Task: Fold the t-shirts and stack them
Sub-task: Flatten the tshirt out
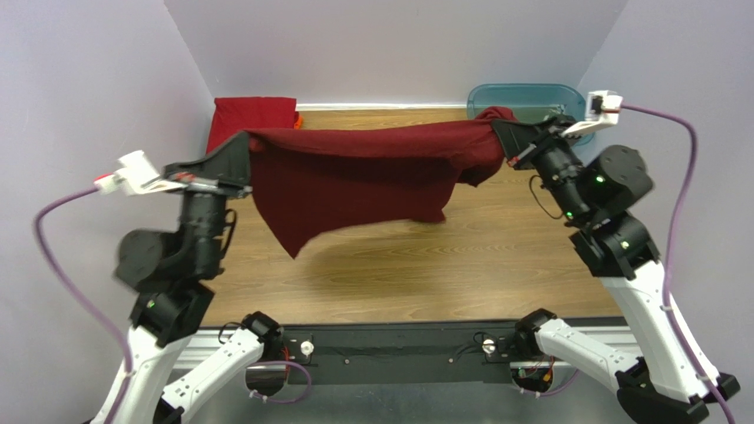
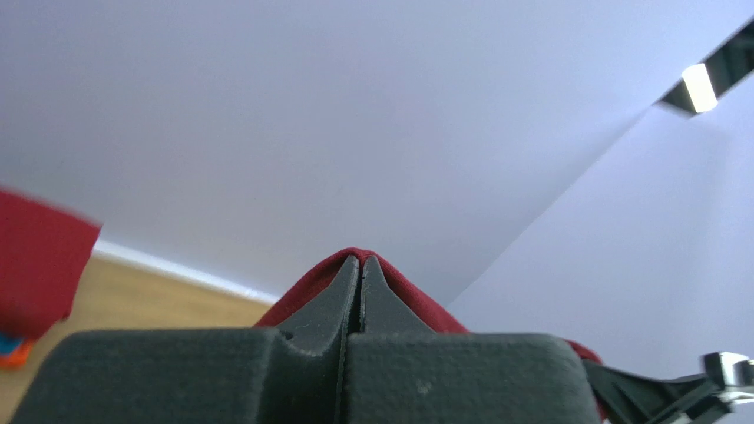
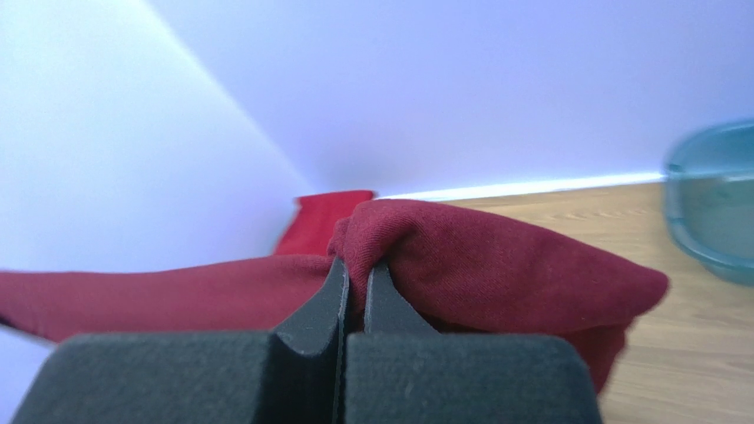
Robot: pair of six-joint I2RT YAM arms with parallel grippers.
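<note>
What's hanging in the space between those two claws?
The dark maroon t-shirt spans it, pinched at one end by the left gripper and at the other by the right gripper. The top external view shows this.

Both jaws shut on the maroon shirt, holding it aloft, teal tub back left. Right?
No: the teal tub sits back right, per the top external view. The rest holds: both jaws shut on the maroon shirt, holding it aloft.

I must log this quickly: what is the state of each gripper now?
Left gripper: closed on the maroon shirt.
Right gripper: closed on the same shirt.
</note>
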